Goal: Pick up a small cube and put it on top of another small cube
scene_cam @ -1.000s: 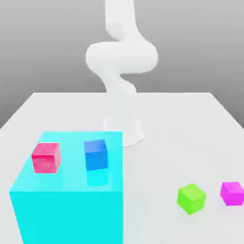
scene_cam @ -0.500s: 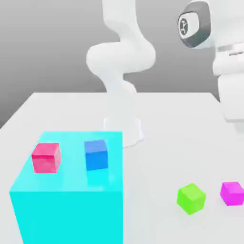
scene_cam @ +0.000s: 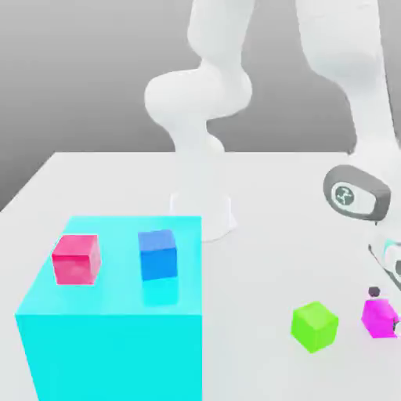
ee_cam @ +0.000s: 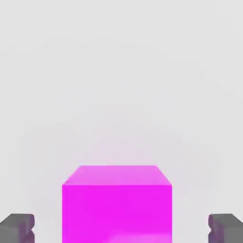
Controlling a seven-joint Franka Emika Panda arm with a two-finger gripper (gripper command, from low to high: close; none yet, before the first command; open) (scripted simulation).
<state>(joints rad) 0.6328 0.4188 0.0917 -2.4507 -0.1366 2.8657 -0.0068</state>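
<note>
A: Magenta small cube (ee_cam: 116,201) sits between the claw (ee_cam: 118,230) fingertips (ee_cam: 16,228), gaps showing on both sides, so the claw is spread, not pinching yet!

B: Looks rigid and light to me; smooth faces may slip, so squeeze two opposite flat sides, mid-height.

A: Count from that cube: one green cube (scene_cam: 314,326) just beside it on the tabletop (scene_cam: 290,196). Farther off, one big cyan block (scene_cam: 110,345) carrying one pink-red cube (scene_cam: 76,258) and one blue cube (scene_cam: 157,254).

B: Four small cubes, one block.

Magenta small cube (scene_cam: 380,316), green cube (scene_cam: 314,326), pink-red cube (scene_cam: 76,258), blue cube (scene_cam: 157,254), cyan block (scene_cam: 110,345).
</note>
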